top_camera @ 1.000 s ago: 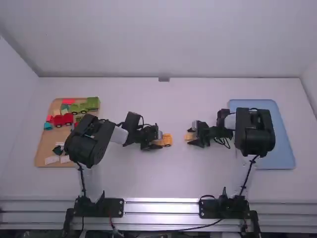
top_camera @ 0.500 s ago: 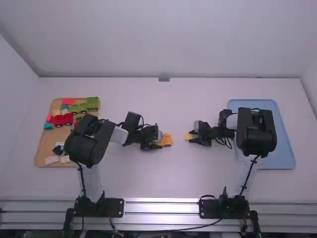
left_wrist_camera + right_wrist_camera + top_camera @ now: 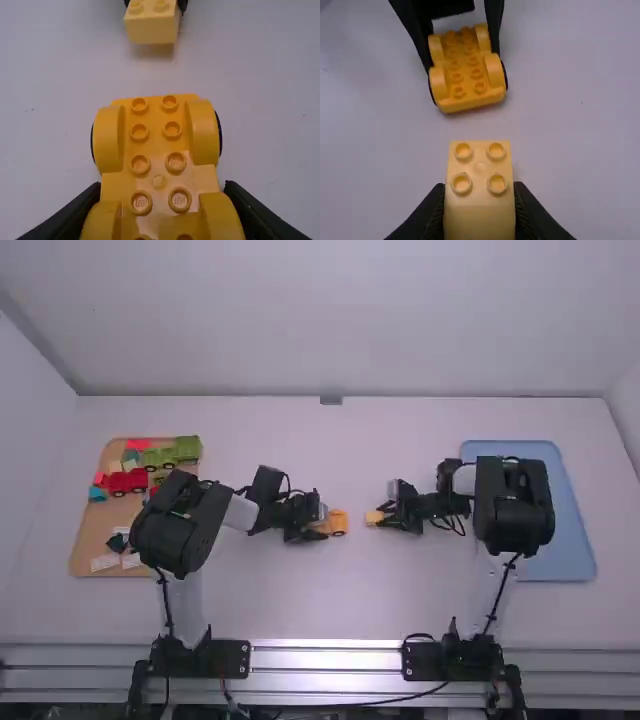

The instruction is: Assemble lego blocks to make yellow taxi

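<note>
My left gripper is at mid-table, shut on the orange-yellow wheeled car base. In the left wrist view the base shows its studs facing up, between the fingers of the left gripper. To the right, my right gripper is shut on a pale yellow brick. The right wrist view has that brick, studs up, pinched in the right gripper. A gap separates brick and base.
A brown tray at the left holds a red vehicle, a green vehicle and several loose blocks. A blue tray lies at the right, partly under the right arm.
The right gripper has shifted slightly left with the pale yellow brick, closing some of the distance to the base. My left arm has stayed in place.
</note>
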